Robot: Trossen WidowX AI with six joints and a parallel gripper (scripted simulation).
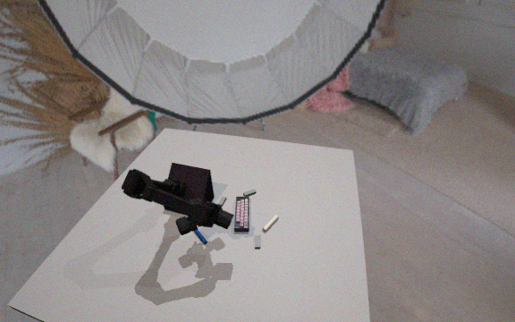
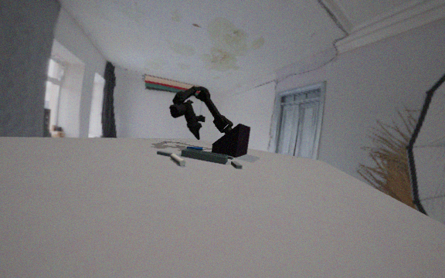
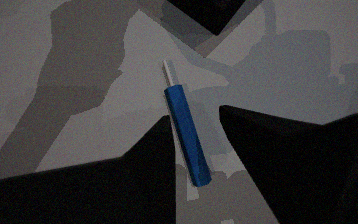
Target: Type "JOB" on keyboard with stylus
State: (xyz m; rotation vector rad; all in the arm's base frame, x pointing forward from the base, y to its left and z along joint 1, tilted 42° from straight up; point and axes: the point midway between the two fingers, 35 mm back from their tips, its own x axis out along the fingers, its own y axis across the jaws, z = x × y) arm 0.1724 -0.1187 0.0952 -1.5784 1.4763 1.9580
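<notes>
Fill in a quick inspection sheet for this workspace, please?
Surface: white desk, arm shadows across it.
Job's things: blue stylus lying flat, not picked up; keyboard beside it.
Clutter: cream stick, three small grey blocks around the keyboard.
Gripper: gripper above the stylus, partly open, fingers straddling it, holding nothing.
Cables: nothing seen.
Surroundings: large round light panel, dried grass, grey cushion, wooden floor.

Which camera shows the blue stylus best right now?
The wrist view: the stylus lies full length on the desk, white tip visible, between the open gripper's dark fingers. The top view shows only a short blue end beside the arm; the exterior view shows a thin blue sliver behind the keyboard.
</notes>
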